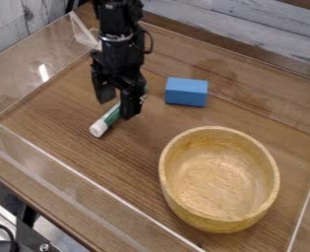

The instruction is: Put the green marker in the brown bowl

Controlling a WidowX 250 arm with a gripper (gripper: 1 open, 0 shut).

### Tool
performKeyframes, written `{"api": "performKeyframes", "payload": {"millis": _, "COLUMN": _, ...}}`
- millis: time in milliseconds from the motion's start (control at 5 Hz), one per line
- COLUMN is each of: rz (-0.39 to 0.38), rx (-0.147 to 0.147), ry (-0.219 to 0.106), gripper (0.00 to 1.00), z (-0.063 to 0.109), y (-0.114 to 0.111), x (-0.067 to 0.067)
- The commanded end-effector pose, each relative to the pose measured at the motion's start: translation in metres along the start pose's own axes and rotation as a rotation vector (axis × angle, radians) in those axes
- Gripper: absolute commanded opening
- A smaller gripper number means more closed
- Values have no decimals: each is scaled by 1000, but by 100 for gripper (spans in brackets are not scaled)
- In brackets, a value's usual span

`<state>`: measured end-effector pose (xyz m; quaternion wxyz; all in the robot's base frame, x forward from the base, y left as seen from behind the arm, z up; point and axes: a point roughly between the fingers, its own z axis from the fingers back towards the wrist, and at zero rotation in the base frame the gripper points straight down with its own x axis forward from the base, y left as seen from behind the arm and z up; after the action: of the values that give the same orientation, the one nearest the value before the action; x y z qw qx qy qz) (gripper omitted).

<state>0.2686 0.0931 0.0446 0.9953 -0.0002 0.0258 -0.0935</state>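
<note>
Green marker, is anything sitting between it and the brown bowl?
Nothing visible does: between the green marker and the brown bowl only bare tabletop shows. The blue block lies off that path, beyond the bowl.

evenly lit, pale glare on the lower left, faint soft shadows, slightly blurred low-resolution detail
</note>
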Motion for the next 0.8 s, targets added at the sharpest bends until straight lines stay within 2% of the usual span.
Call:
{"api": "performKeyframes", "payload": {"millis": 0, "rz": -9, "rx": 18, "ry": -35, "gripper": 100, "z": 2, "y": 7, "x": 4}}
{"api": "performKeyframes", "payload": {"millis": 400, "rz": -38, "rx": 18, "ry": -39, "gripper": 100, "z": -9, "y": 9, "x": 6}}
{"api": "performKeyframes", "payload": {"millis": 600, "rz": -47, "rx": 15, "ry": -43, "gripper": 0, "z": -13, "y": 9, "x": 6}}
